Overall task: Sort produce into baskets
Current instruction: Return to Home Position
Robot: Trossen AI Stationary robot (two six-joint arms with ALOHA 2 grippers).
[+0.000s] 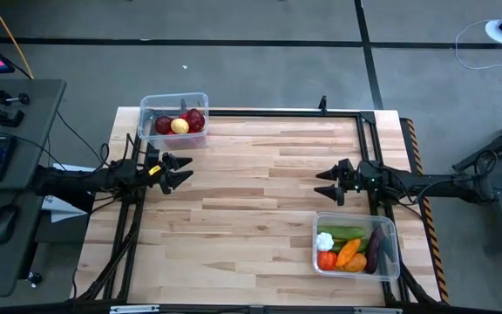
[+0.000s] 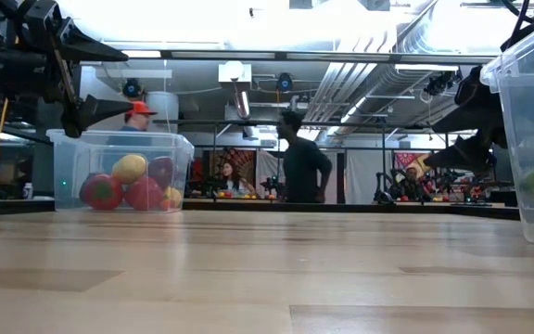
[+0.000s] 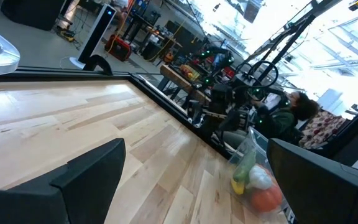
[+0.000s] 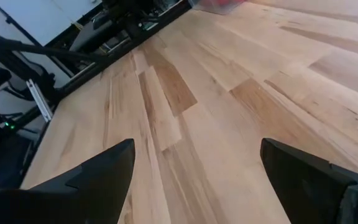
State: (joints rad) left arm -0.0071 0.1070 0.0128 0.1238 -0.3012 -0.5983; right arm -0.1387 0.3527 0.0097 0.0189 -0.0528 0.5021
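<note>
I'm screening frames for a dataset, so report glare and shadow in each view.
High view: even light, no glare on the table; left hand and right hand show plainly. Low view: the ceiling blows out white, yet the bin stays well lit. Left wrist view: the room washes out bright. Right wrist view: no glare on the table.

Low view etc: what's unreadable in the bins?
Low view: the vegetable bin is cut by the right edge; contents are just a green blur.
High view: red pieces in the fruit bin overlap, too small to count.
Left wrist view: the vegetable bin sits partly behind a finger of the left end effector.
</note>
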